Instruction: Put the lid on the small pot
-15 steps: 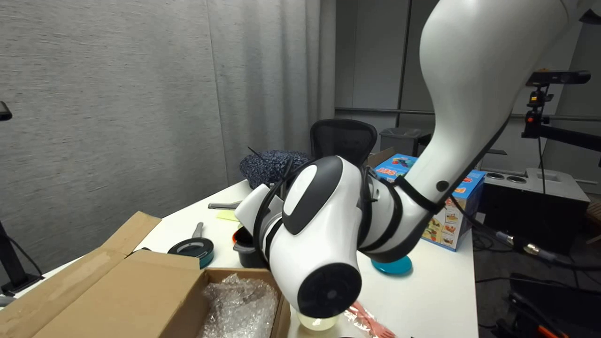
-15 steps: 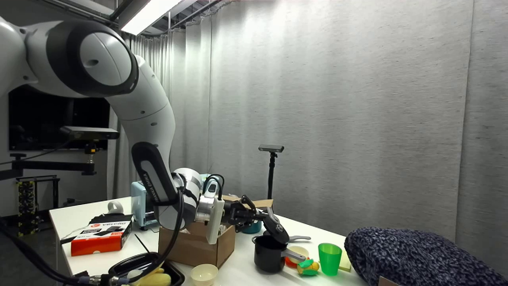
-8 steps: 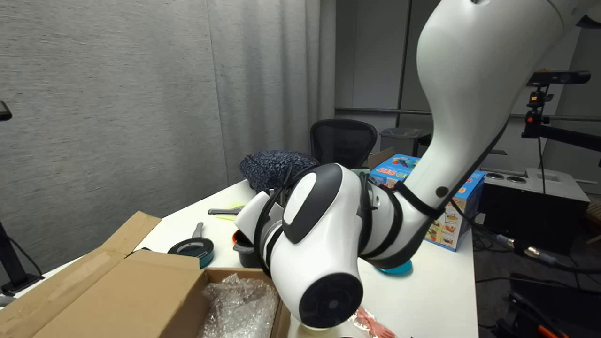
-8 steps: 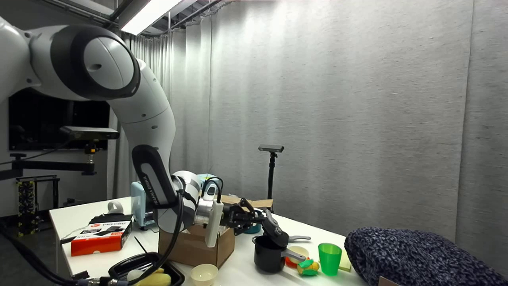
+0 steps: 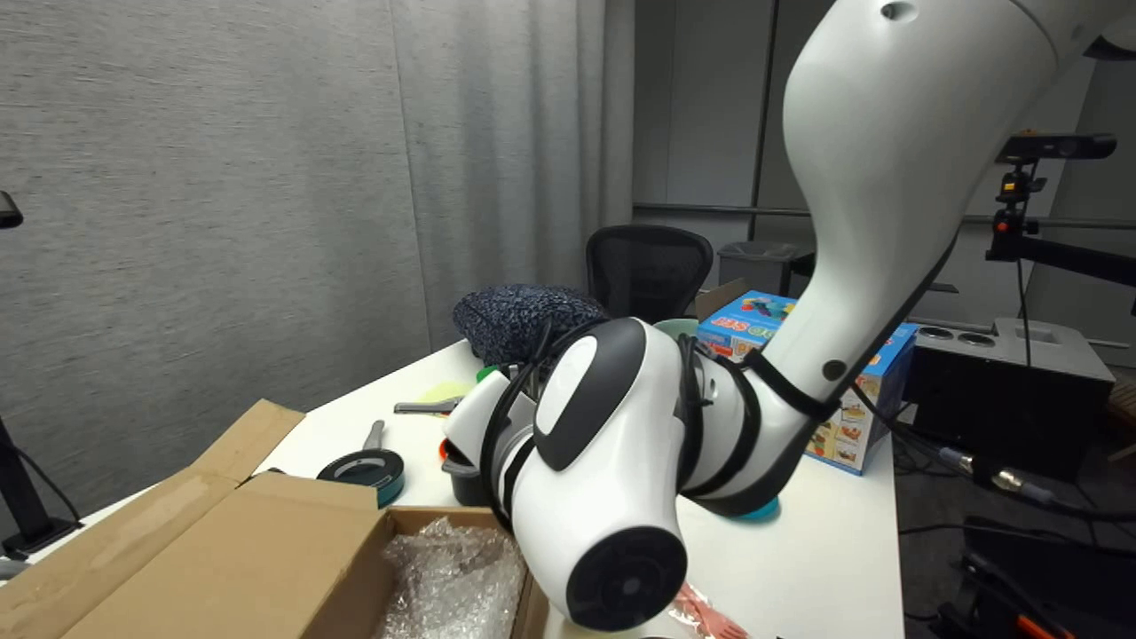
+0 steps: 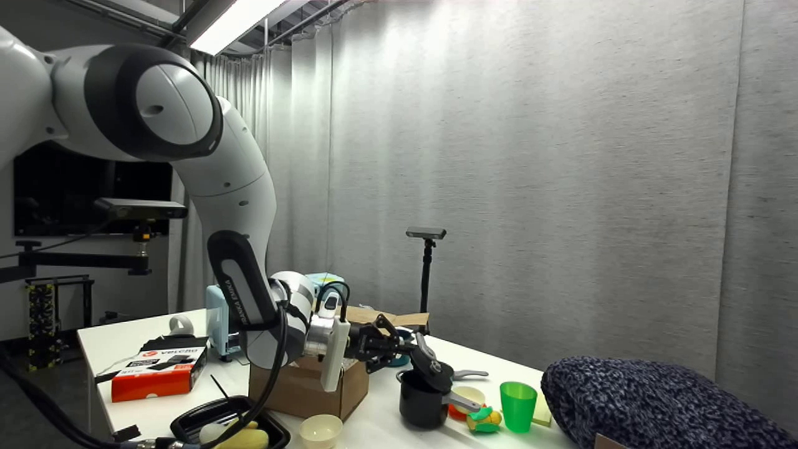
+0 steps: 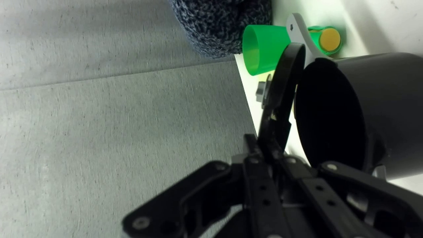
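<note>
in exterior view: lid (image 6: 433, 366) lower than 1 second ago, tilted over small pot (image 6: 421, 402); seating probably near. in exterior view: arm (image 5: 595, 470) lower, hiding lid. wrist view: end effector (image 7: 271, 152) pinching lid's edge; levelling likely needed.

Your round black lid (image 6: 436, 376) is above the black cylindrical pot (image 6: 419, 403); in an exterior view, the brown cardboard box (image 6: 305, 394) sits left, the green tapered cup (image 6: 518, 408) right.
</note>
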